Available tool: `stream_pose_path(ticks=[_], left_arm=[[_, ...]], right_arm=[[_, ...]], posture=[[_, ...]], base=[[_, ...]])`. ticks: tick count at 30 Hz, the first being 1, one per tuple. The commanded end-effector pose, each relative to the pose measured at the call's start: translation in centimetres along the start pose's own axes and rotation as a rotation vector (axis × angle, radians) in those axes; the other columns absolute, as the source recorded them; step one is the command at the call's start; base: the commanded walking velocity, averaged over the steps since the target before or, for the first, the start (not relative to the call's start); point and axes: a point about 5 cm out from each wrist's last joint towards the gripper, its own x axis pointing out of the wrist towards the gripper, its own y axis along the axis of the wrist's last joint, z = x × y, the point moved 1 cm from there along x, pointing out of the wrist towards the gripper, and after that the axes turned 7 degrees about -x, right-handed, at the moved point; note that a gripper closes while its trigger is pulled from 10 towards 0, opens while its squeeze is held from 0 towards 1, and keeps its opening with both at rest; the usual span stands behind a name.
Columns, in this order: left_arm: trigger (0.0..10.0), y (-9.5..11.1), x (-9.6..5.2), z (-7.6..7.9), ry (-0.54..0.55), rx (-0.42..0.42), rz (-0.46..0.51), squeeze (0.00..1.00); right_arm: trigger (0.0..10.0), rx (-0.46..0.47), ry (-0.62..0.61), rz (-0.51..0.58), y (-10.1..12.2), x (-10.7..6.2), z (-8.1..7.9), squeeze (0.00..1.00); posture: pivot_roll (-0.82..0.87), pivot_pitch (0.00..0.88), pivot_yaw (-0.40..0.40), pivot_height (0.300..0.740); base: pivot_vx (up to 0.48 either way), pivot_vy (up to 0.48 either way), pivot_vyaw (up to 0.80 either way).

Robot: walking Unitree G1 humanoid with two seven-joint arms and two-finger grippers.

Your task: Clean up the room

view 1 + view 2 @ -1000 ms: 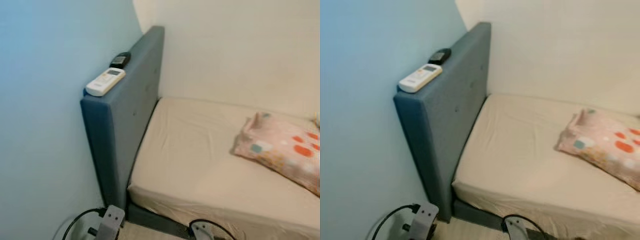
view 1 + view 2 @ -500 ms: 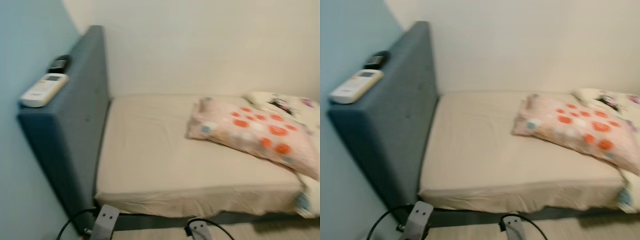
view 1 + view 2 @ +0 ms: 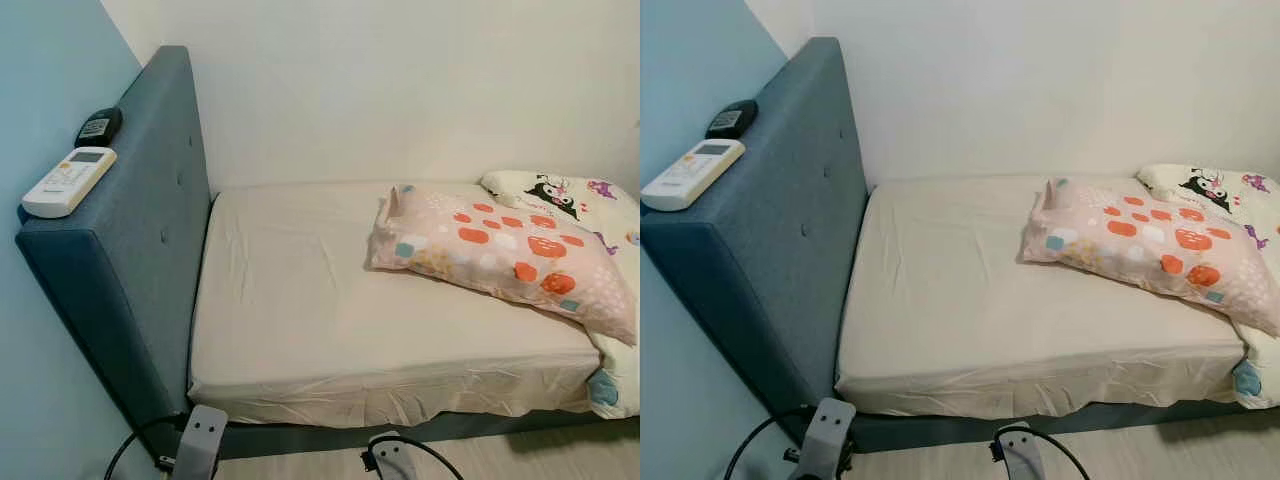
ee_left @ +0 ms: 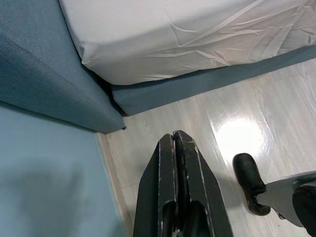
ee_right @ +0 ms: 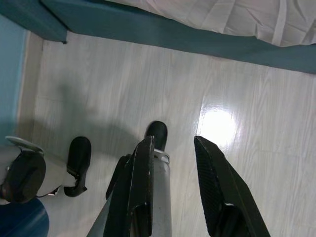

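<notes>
In the eye views, a bed (image 3: pixel 300 310) with a cream sheet stood against a white wall, its blue headboard (image 3: pixel 130 250) at the robot's left. Two remotes lay on top of the headboard: one white remote (image 3: pixel 68 181) near its front corner, long axis running along the headboard top toward the wall, and one black remote (image 3: pixel 98 126) just behind it, nearer the wall. One pink spotted pillow (image 3: pixel 495 250) lay on the mattress well away from the headboard, long axis slanting across the bed, and one cartoon-print quilt (image 3: pixel 570 195) lay beyond it at the far side.

The left wrist view added the pale wooden floor (image 4: pixel 207 128) below the headboard's corner and the robot's black foot (image 4: pixel 249 180). The left gripper (image 4: pixel 177 140) hung over that floor with its fingers pressed together.

The right wrist view showed both feet and the right gripper (image 5: pixel 173 150), its fingers wide apart around nothing.
</notes>
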Motion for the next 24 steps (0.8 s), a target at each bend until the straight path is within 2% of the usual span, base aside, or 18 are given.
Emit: stream_pose_path(ticks=[1,7,10,12,15,24], left_arm=[[10.0,-0.66,-0.26,0.1,0.001,-0.029,-0.015,0.0],[10.0,-0.05,-0.31,0.62,-0.033,-0.063,0.032,0.0],[10.0,0.05,-0.32,0.83,-0.047,-0.062,0.038,0.0],[10.0,-0.17,-0.34,0.97,-0.057,-0.031,0.027,0.0],[10.0,-0.11,-0.38,1.02,-0.057,-0.051,0.04,0.0],[10.0,-0.02,-0.29,0.71,-0.033,-0.041,0.038,0.0]], right_arm=[[10.0,0.02,-0.006,0.005,-0.13,-0.05,0.11,0.0],[10.0,0.021,-0.009,0.012,-0.03,-0.05,0.19,0.0],[10.0,0.022,-0.011,0.015,0.01,-0.05,0.24,0.0],[10.0,0.025,-0.017,0.027,0.13,-0.07,0.33,0.0],[10.0,0.024,-0.023,0.036,0.26,-0.08,0.45,0.0],[10.0,0.022,-0.024,0.047,0.51,-0.03,0.44,0.0]], posture=[[0.04,0.126,-0.057,0.74],[0.03,0.125,-0.055,0.74],[0.03,0.125,-0.055,0.74],[0.03,0.125,-0.054,0.74],[0.03,0.127,-0.054,0.74],[0.03,0.126,-0.053,0.74]], base=[[0.0,0.0,0.0],[0.0,0.0,0.0],[0.0,0.0,0.0],[0.0,0.0,0.0],[0.0,0.0,0.0],[0.0,0.0,0.0]])
